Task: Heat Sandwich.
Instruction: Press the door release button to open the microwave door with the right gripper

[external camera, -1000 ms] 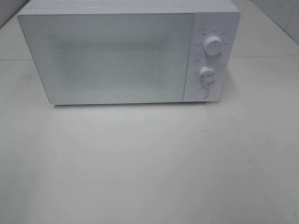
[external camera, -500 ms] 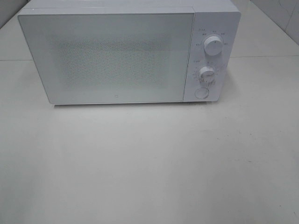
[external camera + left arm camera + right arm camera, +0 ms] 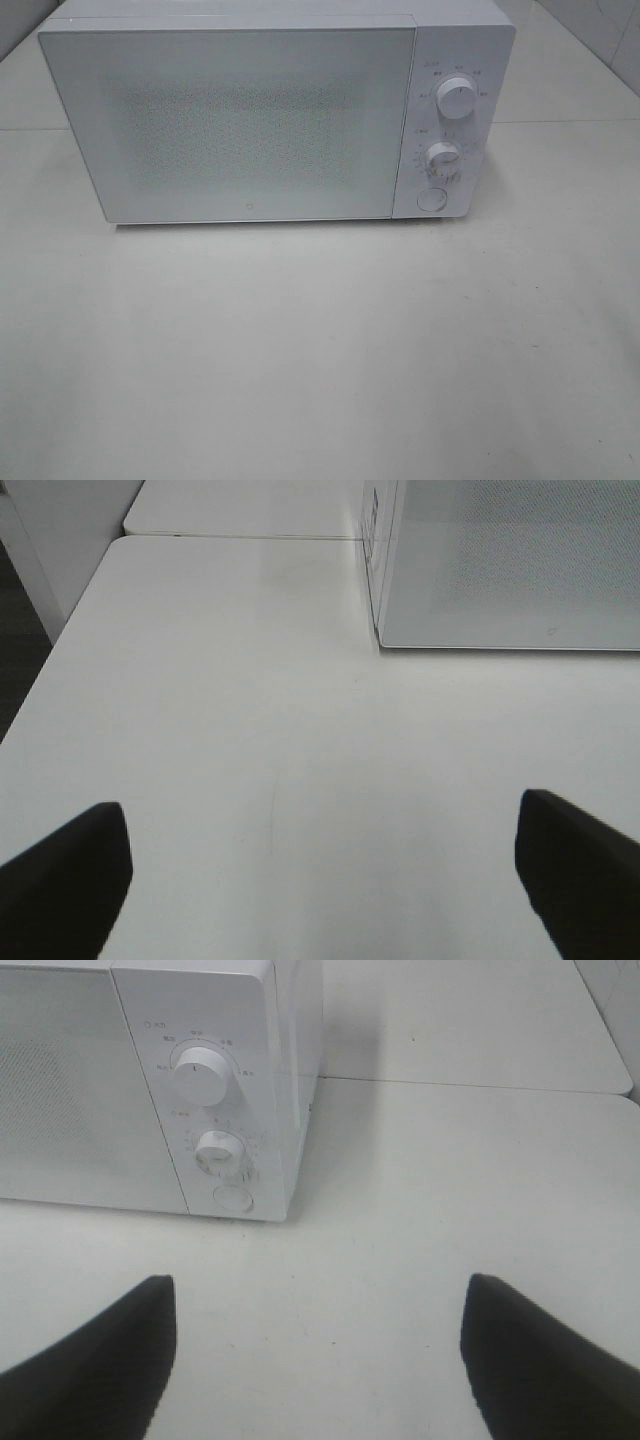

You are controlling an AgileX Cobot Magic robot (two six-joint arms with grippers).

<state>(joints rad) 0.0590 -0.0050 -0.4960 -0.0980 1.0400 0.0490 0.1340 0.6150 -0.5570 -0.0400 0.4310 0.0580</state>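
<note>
The sandwich is out of view in every frame. A white microwave (image 3: 270, 110) stands at the back of the table with its door (image 3: 240, 125) shut; its inside does not show. It has two knobs (image 3: 456, 100) and a round button (image 3: 431, 199) on the right panel. Neither arm shows in the high view. My left gripper (image 3: 320, 880) is open and empty above the bare table, in front of the microwave's left corner (image 3: 500, 570). My right gripper (image 3: 318, 1360) is open and empty, in front of the microwave's control panel (image 3: 215, 1110).
The white table (image 3: 320, 350) runs in front of the microwave, with a seam to a second table behind (image 3: 470, 1020). The table's left edge (image 3: 50, 670) drops to a dark floor.
</note>
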